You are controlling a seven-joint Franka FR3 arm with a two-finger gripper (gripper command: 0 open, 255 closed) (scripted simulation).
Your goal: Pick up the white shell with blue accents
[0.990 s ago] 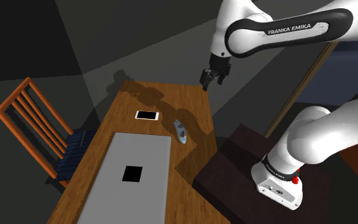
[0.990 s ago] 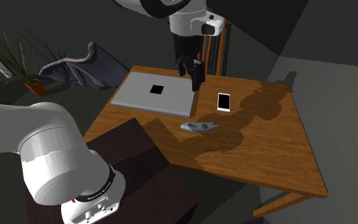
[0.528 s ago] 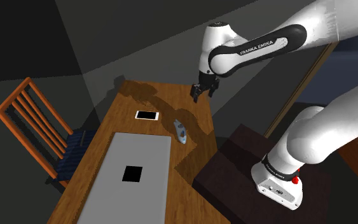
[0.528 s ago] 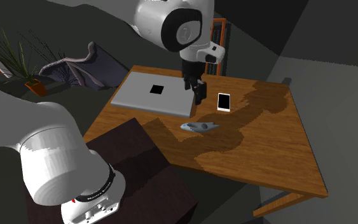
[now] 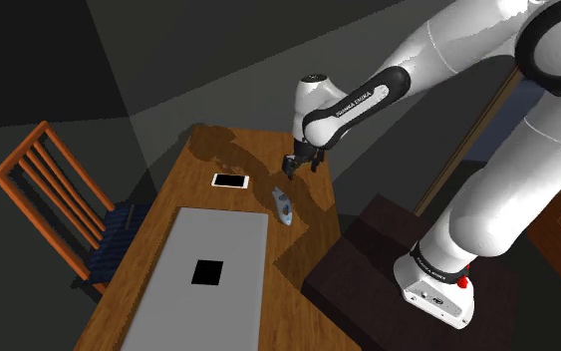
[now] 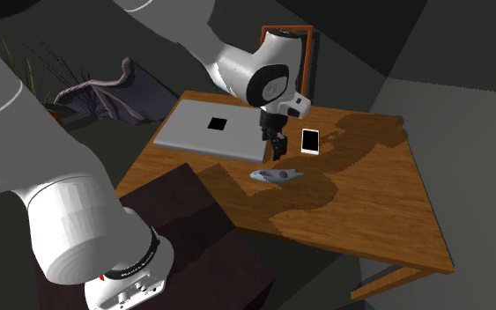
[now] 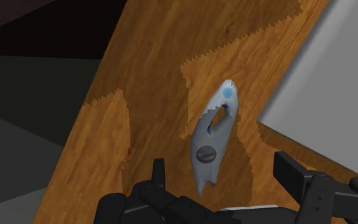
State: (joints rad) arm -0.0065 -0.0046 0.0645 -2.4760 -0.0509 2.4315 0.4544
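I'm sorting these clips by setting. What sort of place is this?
Probably a home study or living room: a wooden table carrying a closed grey laptop and a smartphone, a wooden chair beside it, and a potted plant nearby.

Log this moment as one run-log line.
stage: pre-grasp | gripper: open, over shell, not touching | shell: lying on table, beside grey slab | held: nothing

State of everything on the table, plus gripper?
Gripper: open, over the shell, not touching it.
Shell: lying on table, not held.
Phone: flat on table.
Laptop: closed, flat.
Chair: upright beside table.
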